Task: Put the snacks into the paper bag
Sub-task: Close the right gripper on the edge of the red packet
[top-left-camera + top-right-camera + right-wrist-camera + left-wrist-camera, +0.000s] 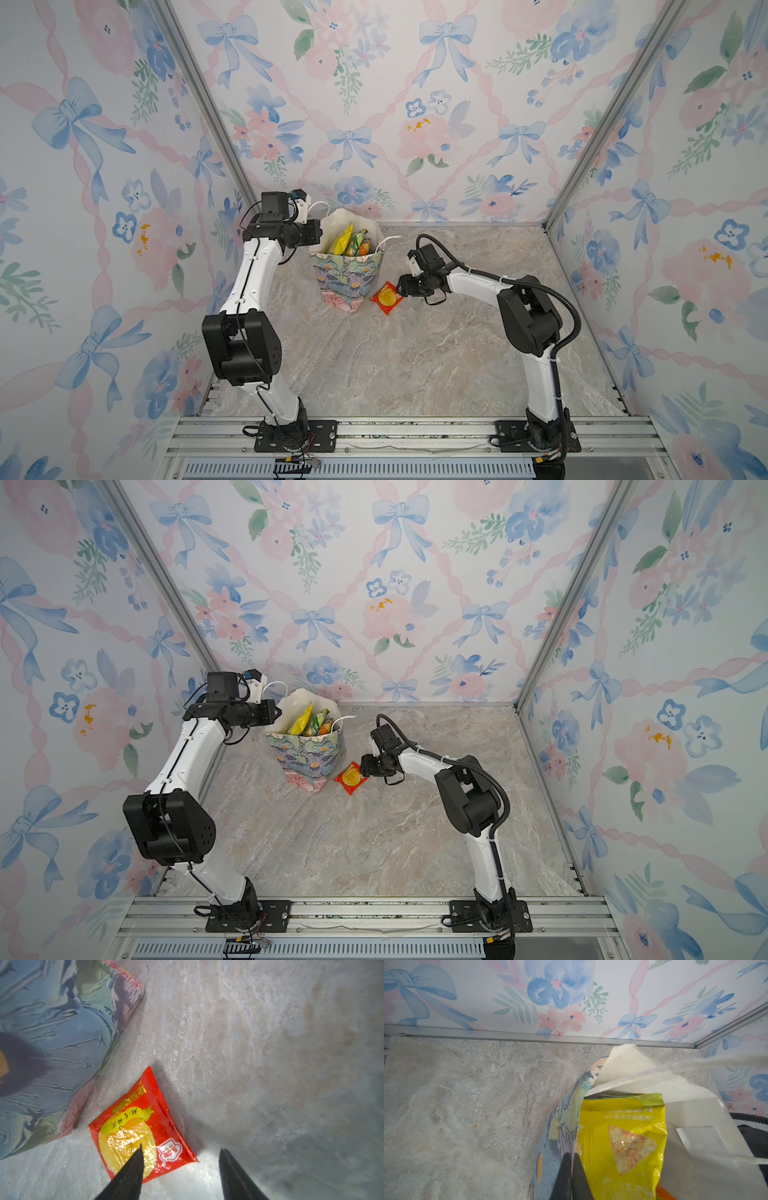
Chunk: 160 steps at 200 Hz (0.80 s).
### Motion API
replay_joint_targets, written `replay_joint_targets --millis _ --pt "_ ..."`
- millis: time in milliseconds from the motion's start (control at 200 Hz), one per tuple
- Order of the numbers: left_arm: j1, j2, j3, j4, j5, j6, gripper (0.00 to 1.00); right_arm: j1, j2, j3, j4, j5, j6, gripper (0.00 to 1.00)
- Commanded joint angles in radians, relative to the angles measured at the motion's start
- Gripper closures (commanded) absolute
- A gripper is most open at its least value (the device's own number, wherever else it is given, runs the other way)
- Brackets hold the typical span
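The flowered paper bag (349, 278) (311, 759) stands upright at the back of the table, mouth open. Inside it a yellow bag (341, 241) (623, 1147) and green and orange packets (360, 246) poke up. My left gripper (572, 1160) (318, 237) is shut on the paper bag's left wall (560, 1126) at the rim. A small red packet (387, 297) (351, 777) (145, 1126) lies flat on the table by the paper bag's right foot (52, 1032). My right gripper (181, 1147) (401, 286) is open and low over it, one finger above the packet, the other beside its corner.
The marble tabletop (415, 353) is walled by flowered panels on three sides. A white cord handle (390, 240) hangs out over the bag's right rim toward the right arm. The rail (415, 432) with both arm bases runs along the front.
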Motion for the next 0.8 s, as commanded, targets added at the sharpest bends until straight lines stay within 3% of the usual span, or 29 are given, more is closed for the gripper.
replay_joint_targets --millis 0,345,605,795 --pt "0.006 0.011 -0.007 -0.029 0.015 -0.010 1.00 0.017 0.025 0.027 -0.034 0.001 -0.012 0.42" --pt "0.005 0.009 -0.009 -0.029 0.005 -0.007 1.00 0.042 0.052 0.019 -0.022 0.003 -0.003 0.65" --pt "0.007 0.007 -0.009 -0.029 0.008 -0.007 1.00 0.039 0.024 -0.015 0.001 0.002 0.003 0.93" --pt "0.006 0.007 -0.009 -0.030 0.006 -0.007 1.00 0.024 -0.059 -0.063 0.015 0.000 0.006 1.00"
